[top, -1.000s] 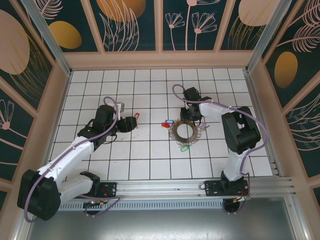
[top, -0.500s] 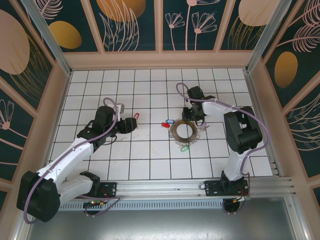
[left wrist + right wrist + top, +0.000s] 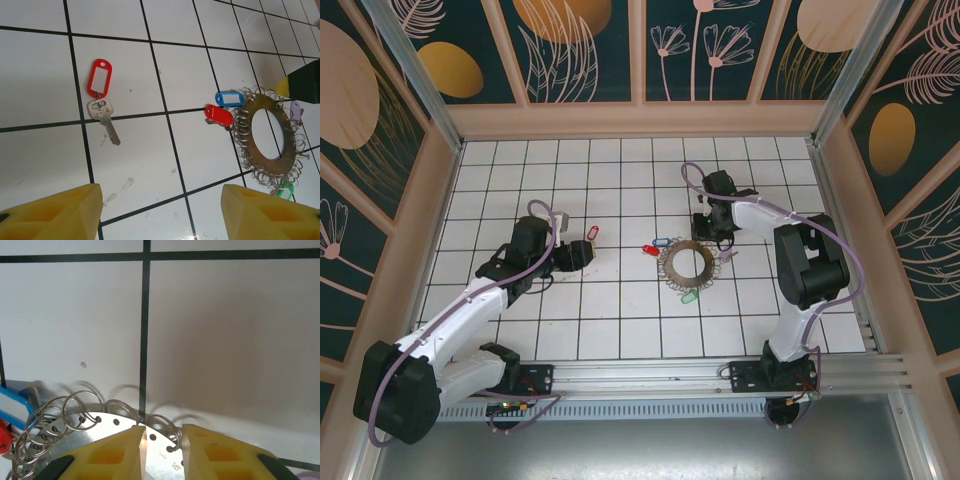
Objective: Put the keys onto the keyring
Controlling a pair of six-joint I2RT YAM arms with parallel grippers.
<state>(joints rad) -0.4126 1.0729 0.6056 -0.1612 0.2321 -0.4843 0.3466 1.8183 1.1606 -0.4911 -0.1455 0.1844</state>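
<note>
Here the right end effector point(image 3: 163, 444), its fingers drawn close with a narrow gap, sits at the upper rim of the wide flat grey metal keyring point(image 3: 100, 432). One wire loop of the rim lies in that gap; whether it is pinched cannot be told. In the overhead view this end effector point(image 3: 710, 235) touches the keyring point(image 3: 672, 262) at right of centre on the white tiled surface point(image 3: 620, 320).

The left end effector point(image 3: 160, 215) is spread wide and empty. The blue-tagged key point(image 3: 229, 97), the small red-tagged key point(image 3: 218, 114), the green-tagged key point(image 3: 285, 189) and the purple-tagged key point(image 3: 296, 110) appear already hung on the fringe. The silver key with the long red tag point(image 3: 99, 79) lies loose at upper left, well apart from the keyring point(image 3: 248, 131), so it is probably the one left to thread.
</note>
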